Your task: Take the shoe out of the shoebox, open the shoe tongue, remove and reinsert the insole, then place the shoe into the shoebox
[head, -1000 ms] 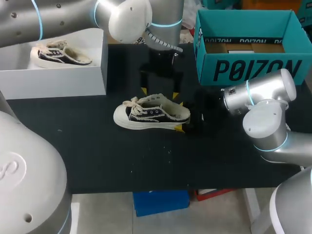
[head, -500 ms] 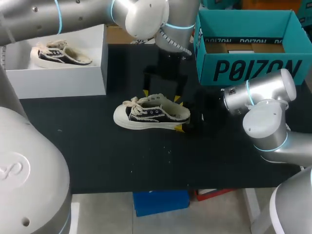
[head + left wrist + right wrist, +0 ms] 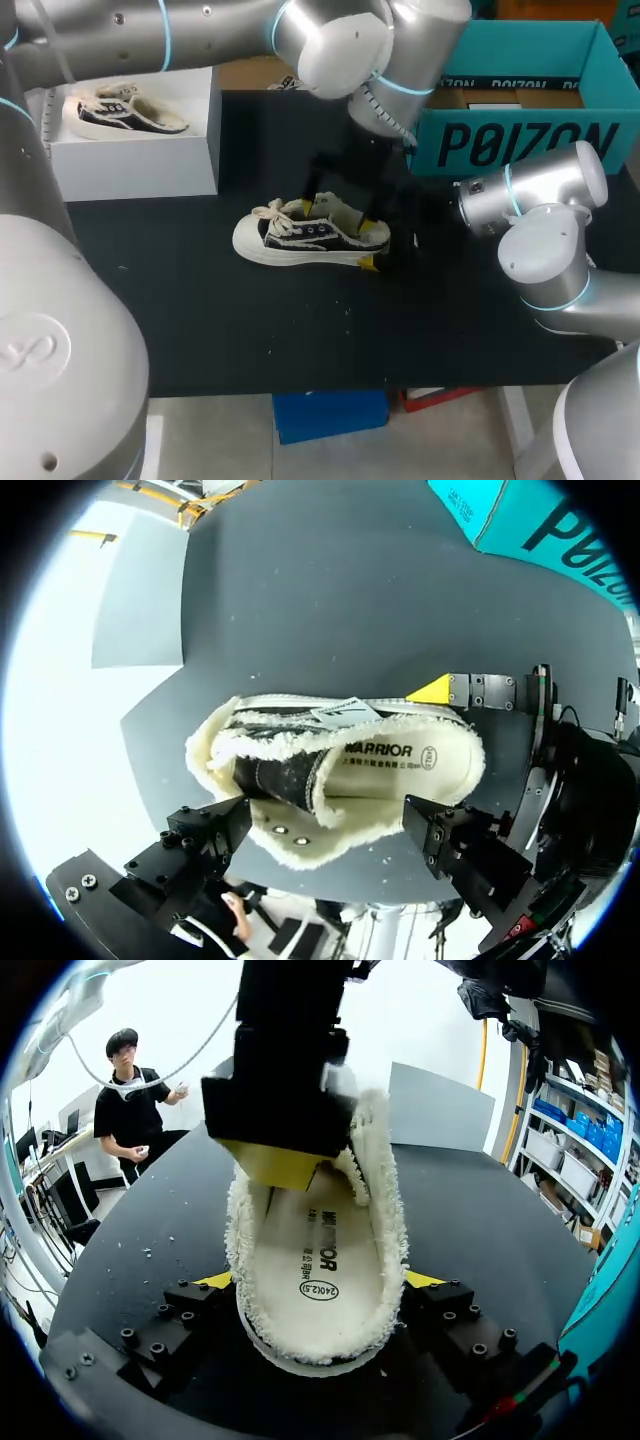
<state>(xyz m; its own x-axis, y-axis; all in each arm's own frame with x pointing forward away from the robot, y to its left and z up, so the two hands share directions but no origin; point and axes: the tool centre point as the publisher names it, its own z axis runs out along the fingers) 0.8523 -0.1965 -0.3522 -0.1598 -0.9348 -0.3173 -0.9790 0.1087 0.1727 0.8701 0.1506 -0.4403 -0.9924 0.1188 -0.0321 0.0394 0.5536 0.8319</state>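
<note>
At the heel, right gripper (image 3: 320,1280) pinches the shoe (image 3: 300,238) from both sides, its sole flat on the black table (image 3: 200,320). Over the fleecy opening, left gripper (image 3: 328,820) hangs with fingers spread wide. Teal shoebox (image 3: 520,140) stands behind, apart from the shoe.

You've got a dark shoe (image 3: 310,238) at frame centre with a cream sole, cream laces and cream fleecy lining; its insole (image 3: 318,1260) is cream with dark print. Table (image 3: 200,320) is black. Shoebox (image 3: 520,140), upper right, is teal with black lettering. Box (image 3: 140,160), upper left, is white and holds a matching second shoe (image 3: 120,110). Your left gripper (image 3: 338,215) and right gripper (image 3: 318,1285) are black with yellow tips.
</note>
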